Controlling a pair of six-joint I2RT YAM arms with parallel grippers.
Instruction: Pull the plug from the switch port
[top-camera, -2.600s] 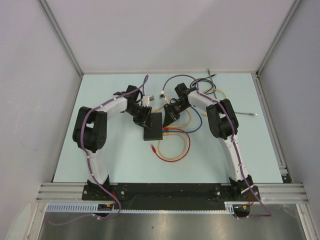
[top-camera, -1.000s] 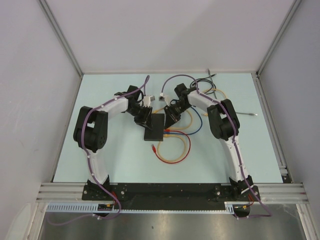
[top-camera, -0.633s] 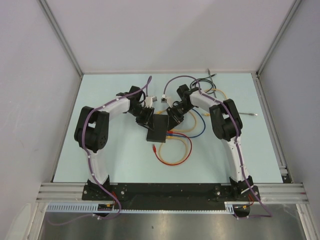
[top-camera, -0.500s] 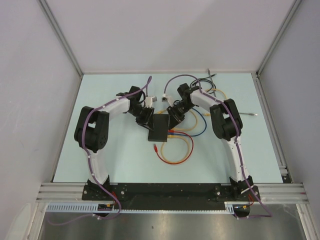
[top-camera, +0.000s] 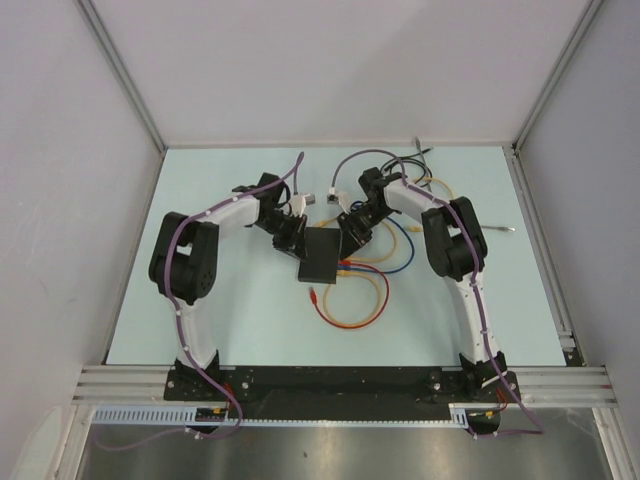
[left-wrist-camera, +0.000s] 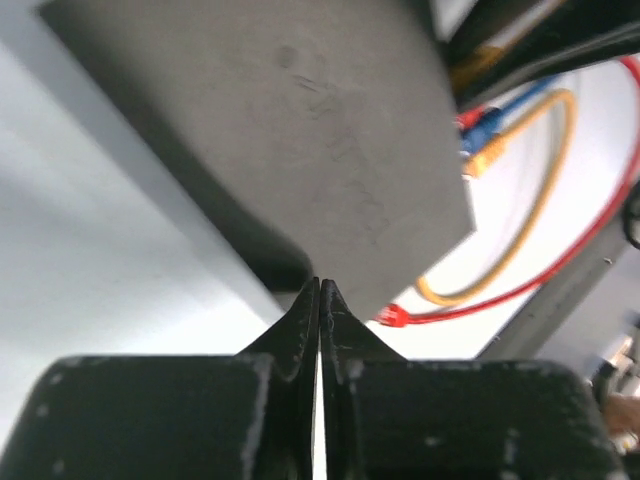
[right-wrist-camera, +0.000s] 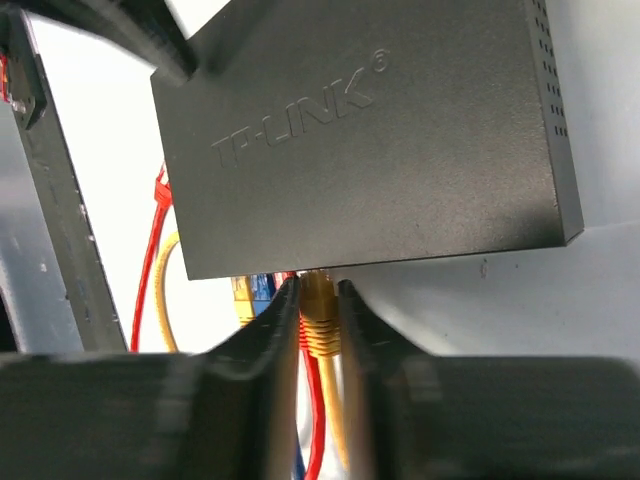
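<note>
The switch (top-camera: 322, 255) is a flat black box lying mid-table; "TP-LINK" shows on its top in the right wrist view (right-wrist-camera: 370, 140). Yellow, blue and red cables enter its right edge. My right gripper (top-camera: 352, 235) is at that edge, its fingers closed on either side of a yellow plug (right-wrist-camera: 319, 312) that sits in a port. My left gripper (top-camera: 290, 232) is shut and empty, its tips (left-wrist-camera: 319, 284) against the switch's left edge (left-wrist-camera: 300, 130).
A red cable (top-camera: 345, 318) loops on the table in front of the switch, and its loose red plug (left-wrist-camera: 392, 316) lies near the left fingertips. A blue cable (top-camera: 398, 250) and a yellow cable (top-camera: 372, 290) trail to the right. More cables lie at the back right (top-camera: 425, 165).
Both grippers and the switch have shifted a little to the right, and the cable loops followed. Both grippers remain at the switch's edges.
</note>
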